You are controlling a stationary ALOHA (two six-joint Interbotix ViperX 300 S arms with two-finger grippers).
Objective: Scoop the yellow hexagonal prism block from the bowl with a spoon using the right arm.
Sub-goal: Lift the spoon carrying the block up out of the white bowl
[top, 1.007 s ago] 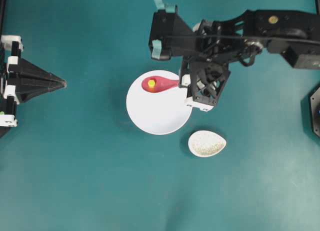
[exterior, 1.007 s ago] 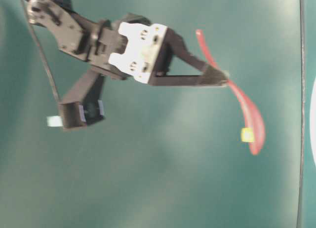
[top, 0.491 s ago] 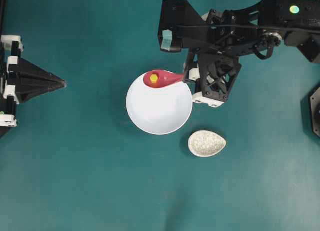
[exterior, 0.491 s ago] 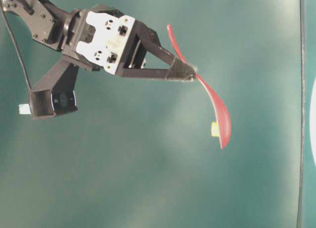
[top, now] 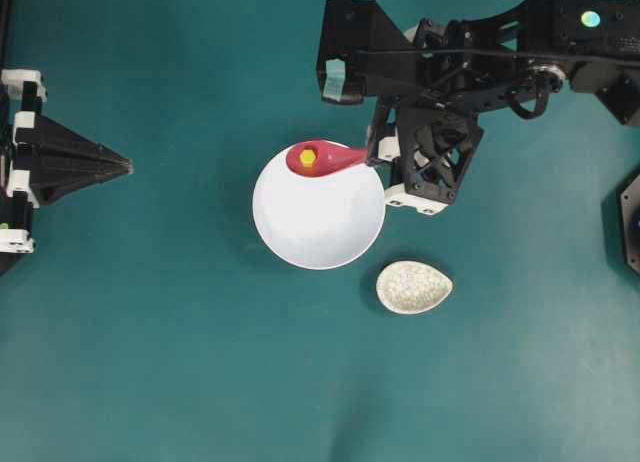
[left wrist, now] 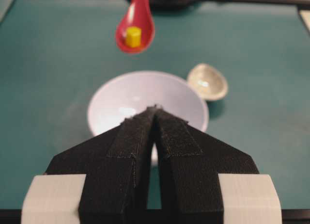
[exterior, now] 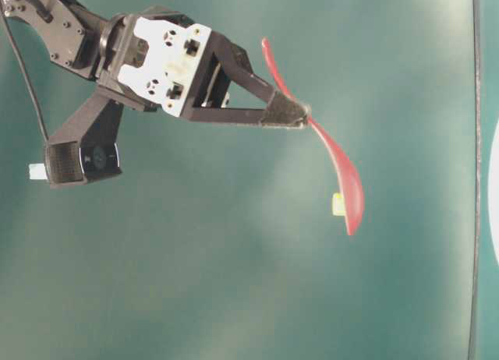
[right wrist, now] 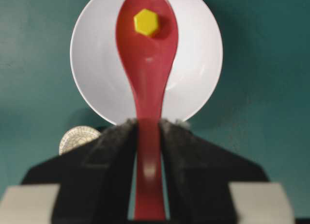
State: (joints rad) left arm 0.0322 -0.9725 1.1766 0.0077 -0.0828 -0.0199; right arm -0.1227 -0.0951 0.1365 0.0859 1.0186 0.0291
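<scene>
Bowl (top: 318, 222): mid-tabletop (top: 180, 362). Small dish (top: 414, 287): just beside bowl, toward right near corner. Spoon (top: 325, 158): above bowl's far rim. Block (top: 308, 156): in spoon's scoop. Left gripper (top: 128, 166): left edge.

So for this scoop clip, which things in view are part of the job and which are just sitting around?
Part of the job:
- spoon, gripped by the right end effector
- yellow block, lying in the spoon's scoop
- white bowl, now holding nothing

Just lying about:
- small speckled dish, beside the bowl
- left end effector, shut, off to the side
</scene>
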